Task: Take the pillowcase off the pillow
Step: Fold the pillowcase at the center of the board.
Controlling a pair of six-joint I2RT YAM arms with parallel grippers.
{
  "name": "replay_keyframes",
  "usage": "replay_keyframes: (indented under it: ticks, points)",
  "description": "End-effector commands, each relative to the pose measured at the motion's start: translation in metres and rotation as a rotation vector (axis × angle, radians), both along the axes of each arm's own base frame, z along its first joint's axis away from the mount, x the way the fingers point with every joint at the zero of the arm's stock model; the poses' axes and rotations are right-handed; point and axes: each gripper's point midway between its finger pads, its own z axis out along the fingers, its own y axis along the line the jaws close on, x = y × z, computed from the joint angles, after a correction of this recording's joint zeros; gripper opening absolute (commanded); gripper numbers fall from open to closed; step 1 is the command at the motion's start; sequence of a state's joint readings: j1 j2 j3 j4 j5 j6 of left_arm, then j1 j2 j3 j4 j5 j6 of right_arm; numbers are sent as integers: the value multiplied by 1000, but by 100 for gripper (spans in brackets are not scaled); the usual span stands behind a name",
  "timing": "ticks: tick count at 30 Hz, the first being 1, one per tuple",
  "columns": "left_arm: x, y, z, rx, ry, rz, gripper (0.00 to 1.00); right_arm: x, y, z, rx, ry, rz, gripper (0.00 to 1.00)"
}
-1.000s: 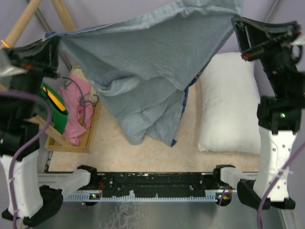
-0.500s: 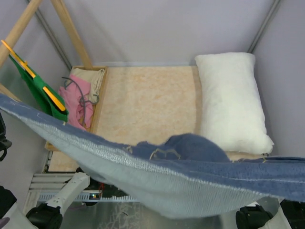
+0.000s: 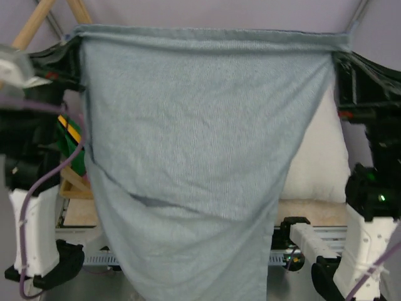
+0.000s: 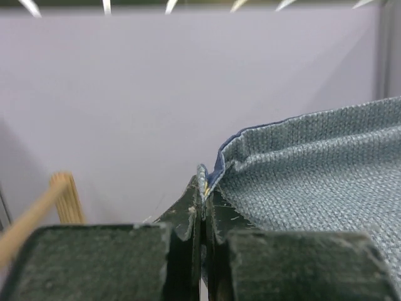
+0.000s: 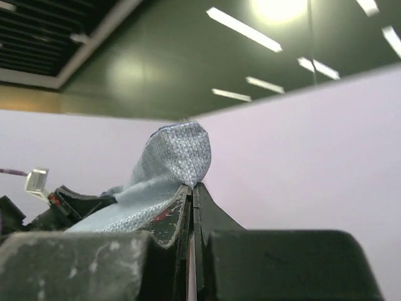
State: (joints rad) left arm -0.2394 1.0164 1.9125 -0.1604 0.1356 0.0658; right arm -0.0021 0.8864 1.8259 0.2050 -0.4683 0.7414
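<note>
The pillowcase (image 3: 200, 150) hangs stretched like a curtain between both raised arms, its blue-grey inside facing the top camera. My left gripper (image 3: 78, 39) is shut on its top left corner, and the wrist view shows the hem (image 4: 210, 175) pinched between the jaws of that gripper (image 4: 203, 188). My right gripper (image 3: 341, 49) is shut on the top right corner, where a fold of the pillowcase (image 5: 178, 153) bulges above the closed jaws of this gripper (image 5: 192, 187). The white pillow (image 3: 319, 163) lies bare on the table at the right, partly hidden behind the cloth.
A wooden frame (image 3: 37, 22) stands at the back left. A green cloth with a yellow stripe (image 3: 72, 135) and a wooden tray (image 3: 75, 185) show beside the left arm. The hanging pillowcase hides most of the tabletop (image 3: 313, 210).
Half a second ago the pillowcase sagged low across the front of the view. Both arms have swung it toward the back and pulled it taut, so it now hangs flat in front of the camera.
</note>
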Motion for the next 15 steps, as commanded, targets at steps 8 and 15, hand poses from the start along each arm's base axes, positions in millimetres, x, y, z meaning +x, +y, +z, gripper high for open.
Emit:
replay_keyframes:
  ticks: [8,15]
  points:
    - [291,-28,-336,99,708,215,0,348,-9,-283,10,734,-122,0]
    - [383,-42,-461,94,843,264,0,477,-9,-410,-88,924,-207,0]
